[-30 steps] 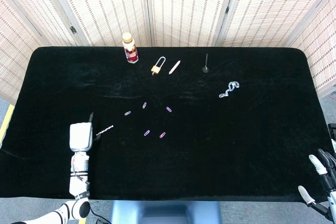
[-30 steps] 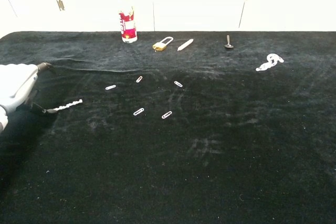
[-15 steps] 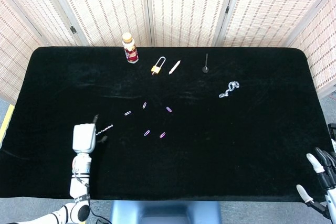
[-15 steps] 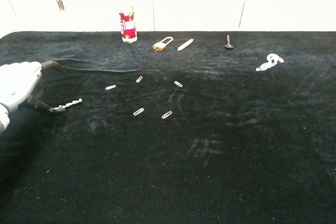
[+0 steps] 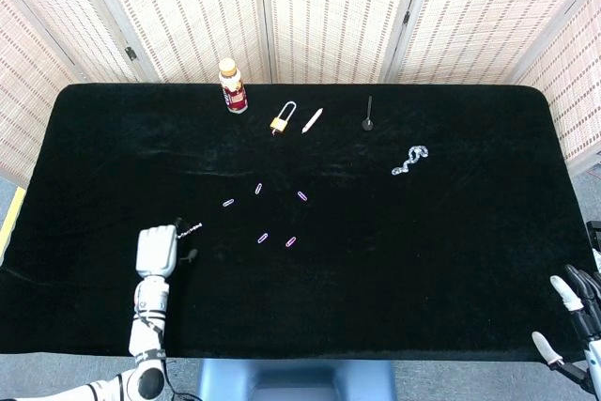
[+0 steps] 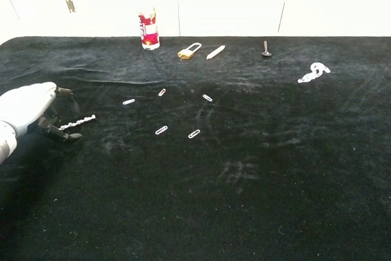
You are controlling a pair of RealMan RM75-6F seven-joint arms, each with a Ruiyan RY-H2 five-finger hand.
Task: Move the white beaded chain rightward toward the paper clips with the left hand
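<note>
The white beaded chain lies on the black table left of several paper clips. My left hand sits at the chain's left end. Its dark fingertips curl around that end but do not yet pinch it, while the rest of the chain trails right on the cloth. My right hand hangs off the table's near right corner, fingers apart and holding nothing. The chest view does not show it.
Along the far side stand a small bottle, a brass padlock, a white stick and a black pin. A silver link chain lies to the right.
My left hand has moved right and slightly back, and its fingers have curled in around the chain's left end, which has not moved. The right hand has barely moved.
</note>
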